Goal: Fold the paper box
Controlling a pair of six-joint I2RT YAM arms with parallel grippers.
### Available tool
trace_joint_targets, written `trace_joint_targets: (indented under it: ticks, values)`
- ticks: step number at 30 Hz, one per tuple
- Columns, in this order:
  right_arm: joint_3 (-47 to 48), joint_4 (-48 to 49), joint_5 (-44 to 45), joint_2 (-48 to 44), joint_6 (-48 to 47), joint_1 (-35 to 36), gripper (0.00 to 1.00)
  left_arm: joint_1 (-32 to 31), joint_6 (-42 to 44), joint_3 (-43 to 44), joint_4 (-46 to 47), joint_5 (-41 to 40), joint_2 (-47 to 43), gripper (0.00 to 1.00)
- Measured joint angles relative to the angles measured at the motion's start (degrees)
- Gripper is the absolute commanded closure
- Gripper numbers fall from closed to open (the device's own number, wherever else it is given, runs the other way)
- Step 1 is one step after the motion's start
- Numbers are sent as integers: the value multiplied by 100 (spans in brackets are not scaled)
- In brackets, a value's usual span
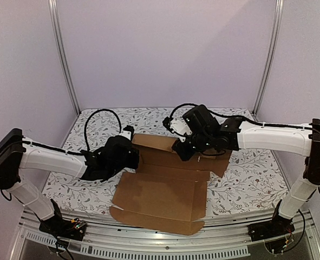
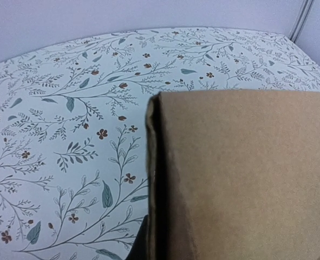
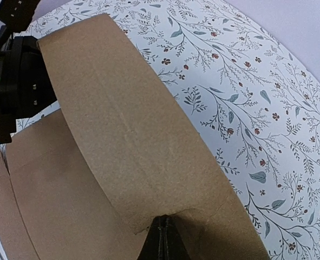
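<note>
Paper box: the plain brown, die-cut corrugated cardboard paper box (image 1: 162,197) lay at the centre of the table. It was mostly flat and unfolded, with its wide near flap pointing to 6 o'clock toward the arm bases. The far panels at 12 o'clock stood partly raised off the surface.

Left gripper (image 1: 128,157): it sat against the box's edge at about 10 o'clock. Its wrist view was half filled by a cardboard panel (image 2: 241,173) seen broad face on and very close. The jaws were pressed together. They appeared to pinch that side flap, though the fingers themselves were almost hidden. Judged purpose: to hold the side wall upright along its crease.

Right gripper (image 1: 182,151): it sat at the box's 1 o'clock. In its wrist view the dark fingertips (image 3: 161,241) were closed on the lower edge of a long flap (image 3: 122,135), which curved upward and away toward the left arm. Judged purpose: to fold the long flap along the top of the far wall.

Surroundings: a white cloth printed with leaves and small flowers (image 1: 241,184) covered the table beneath the box. Pale lilac walls enclosed the cell.

Task status, judged: early. No walls were locked, and the near flap was untouched.
</note>
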Motion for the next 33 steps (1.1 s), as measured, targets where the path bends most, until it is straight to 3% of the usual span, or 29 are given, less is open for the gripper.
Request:
trace_joint_targets:
  ticks: [16,33]
  values:
    - [-9,-208,72,42,4,7,100,0,-11,66,-151,-94,0,100]
    - [-170,-861,389,-1292,-46,-9,97,0,-330,225,-721,-514,-109,100]
